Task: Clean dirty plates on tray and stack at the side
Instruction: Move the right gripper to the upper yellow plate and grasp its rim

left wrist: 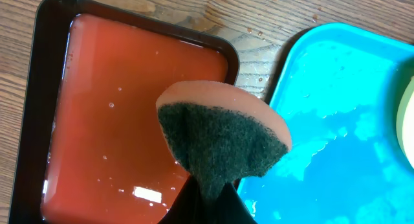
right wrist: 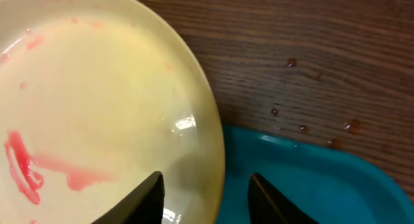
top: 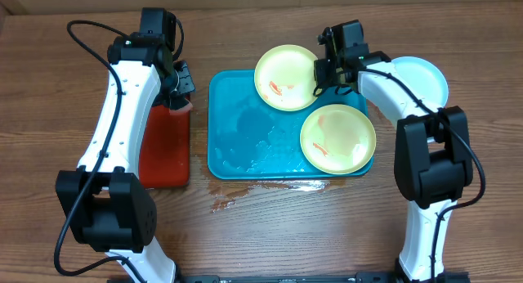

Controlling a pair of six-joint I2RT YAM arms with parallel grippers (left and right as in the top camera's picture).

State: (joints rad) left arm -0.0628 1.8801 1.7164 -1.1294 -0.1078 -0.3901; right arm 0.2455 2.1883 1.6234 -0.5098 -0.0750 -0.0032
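Observation:
The turquoise tray (top: 237, 128) holds two pale yellow-green plates with orange-red smears. One plate (top: 286, 77) overhangs its far rim, the other (top: 337, 137) lies at its right end. A light blue plate (top: 421, 78) rests on the table to the right of the tray. My right gripper (top: 320, 77) is open astride the far plate's right rim (right wrist: 213, 140): one finger is over the plate, the other over the tray (right wrist: 310, 185). My left gripper (left wrist: 210, 195) is shut on a sponge (left wrist: 223, 140), green scouring side towards the camera, above the gap between the two trays.
A red black-rimmed tray (top: 163, 148) with a film of liquid lies left of the turquoise one. Water pools in the turquoise tray and has spilled onto the wood at its front edge (top: 245, 193).

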